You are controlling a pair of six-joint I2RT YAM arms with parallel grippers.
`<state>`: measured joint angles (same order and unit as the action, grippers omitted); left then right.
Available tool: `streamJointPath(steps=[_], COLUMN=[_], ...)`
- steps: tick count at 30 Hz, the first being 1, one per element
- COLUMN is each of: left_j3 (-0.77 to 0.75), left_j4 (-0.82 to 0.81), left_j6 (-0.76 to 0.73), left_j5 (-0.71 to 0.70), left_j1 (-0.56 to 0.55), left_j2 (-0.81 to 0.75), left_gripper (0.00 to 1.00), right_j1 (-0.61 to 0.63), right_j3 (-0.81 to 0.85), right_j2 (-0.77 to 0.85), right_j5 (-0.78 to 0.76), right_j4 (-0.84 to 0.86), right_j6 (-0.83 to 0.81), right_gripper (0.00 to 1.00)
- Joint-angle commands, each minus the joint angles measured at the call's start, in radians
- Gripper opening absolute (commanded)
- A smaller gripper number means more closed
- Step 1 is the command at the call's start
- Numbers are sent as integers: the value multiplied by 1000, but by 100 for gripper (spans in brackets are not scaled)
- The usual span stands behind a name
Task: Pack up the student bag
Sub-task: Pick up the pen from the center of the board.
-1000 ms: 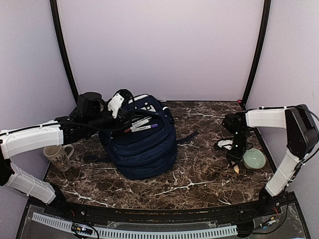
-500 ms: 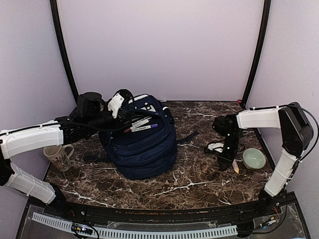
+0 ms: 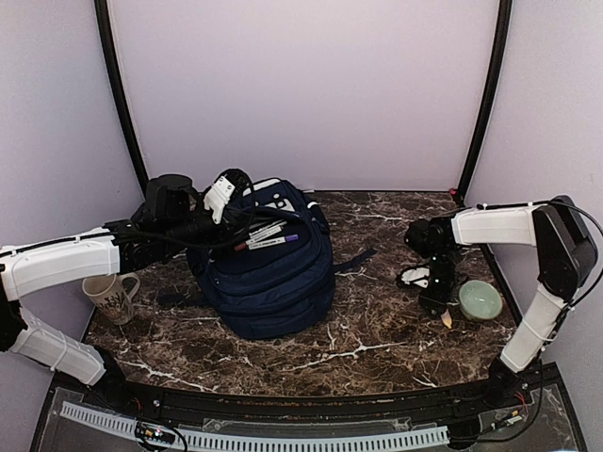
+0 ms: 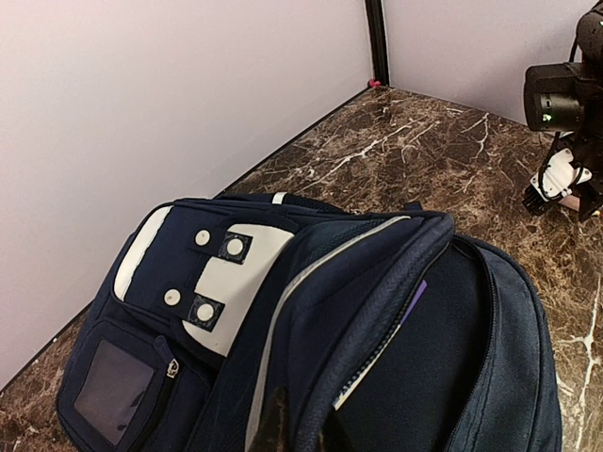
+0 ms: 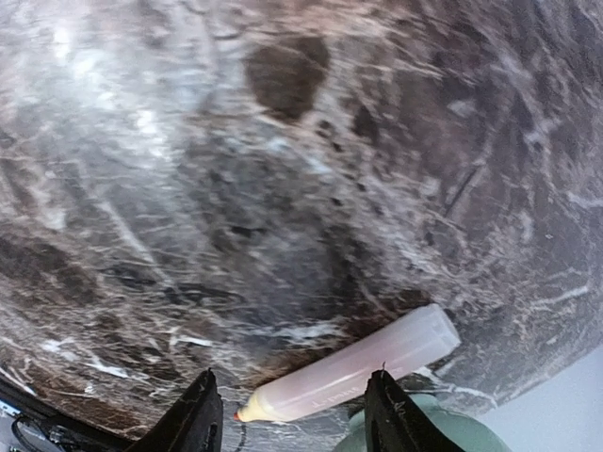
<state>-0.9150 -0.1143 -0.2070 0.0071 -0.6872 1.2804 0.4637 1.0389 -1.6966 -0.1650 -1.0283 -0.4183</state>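
The student bag (image 3: pixel 273 273), navy blue with a grey-white patch, lies on the marble table left of centre. Its top opening is held apart. Two markers (image 3: pixel 271 237) lie at the opening; one white and purple marker (image 4: pixel 407 311) shows under the rim. My left gripper (image 3: pixel 226 188) is shut on the bag's rim (image 4: pixel 377 301); its dark fingertips (image 4: pixel 273 424) pinch the fabric. My right gripper (image 3: pixel 439 301) is open and points down over a pale pink tube-shaped pen (image 5: pixel 349 367) on the table, with its fingers crosswise to the pen and not touching it. The pen also shows in the top view (image 3: pixel 446 318).
A pale green bowl (image 3: pixel 480 301) stands just right of the pen and shows in the right wrist view (image 5: pixel 424 428). A patterned mug (image 3: pixel 113 297) stands at the left of the bag. A dark bag strap (image 3: pixel 353 259) trails toward the right arm.
My right gripper swung a little left, then came back and now hangs over the pink pen. The left arm and the bag have not moved.
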Motion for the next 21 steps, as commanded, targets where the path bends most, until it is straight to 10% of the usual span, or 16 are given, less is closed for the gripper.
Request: streamJointPath(steps=[1, 14, 21], left_j3=[-16, -13, -13], left_j4=[-95, -100, -100], left_j6=[0, 0, -1], left_j5=[15, 11, 9], left_j1=[4, 5, 5], left_j2=[-59, -56, -49], left_gripper=[0, 0, 0], right_j1=[0, 12, 112], right_j3=[7, -20, 84], right_j2=[-15, -97, -168], right_j5=[-68, -33, 136], right_j4=[0, -3, -8], right_j6=[26, 26, 18], right_gripper=[53, 57, 25])
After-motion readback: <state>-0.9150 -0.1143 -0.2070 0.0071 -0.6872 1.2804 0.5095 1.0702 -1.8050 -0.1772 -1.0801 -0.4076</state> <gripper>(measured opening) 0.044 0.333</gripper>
